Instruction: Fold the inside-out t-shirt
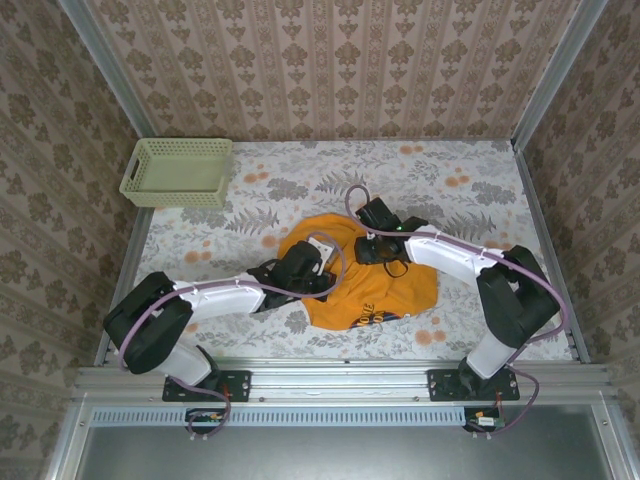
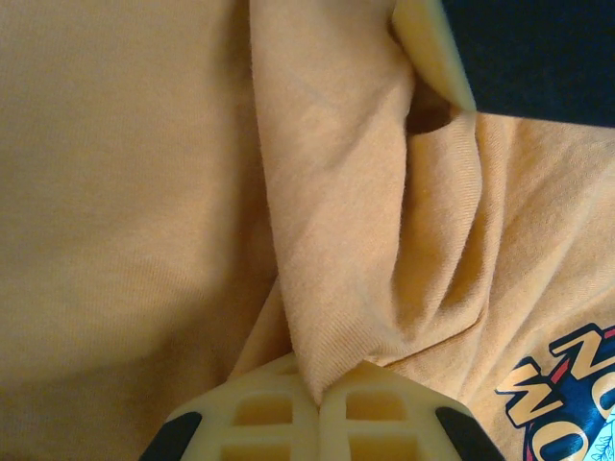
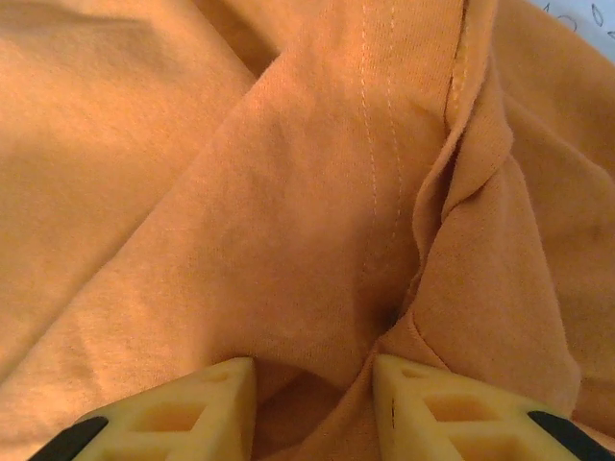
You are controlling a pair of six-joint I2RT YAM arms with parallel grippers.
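1. Left tool [image 2: 322,396] is clenched on a narrow fold of the t-shirt [image 1: 372,292]. The cloth rises from its tips as a ridge running ahead of it.
2. Right tool [image 3: 313,384] is released, fingers apart and straddling a stitched seam ridge. No pinch visible.
3. Risk: if the left tool pulls now, with only one side held, the shirt would likely drag and bunch instead of spreading.
4. Risk: the left pinch looks thin and may catch two layers, so the shirt would not turn cleanly.
5. Risk: if the right tool closes here, it may grab the seam plus the layer beneath.
6. The shirt is a crumpled orange heap on the table [image 1: 470,190], directly under both tools. It is mostly plain orange and creased.
7. Dark blue and white lettering [image 2: 567,389] peeks out right of the left tool.
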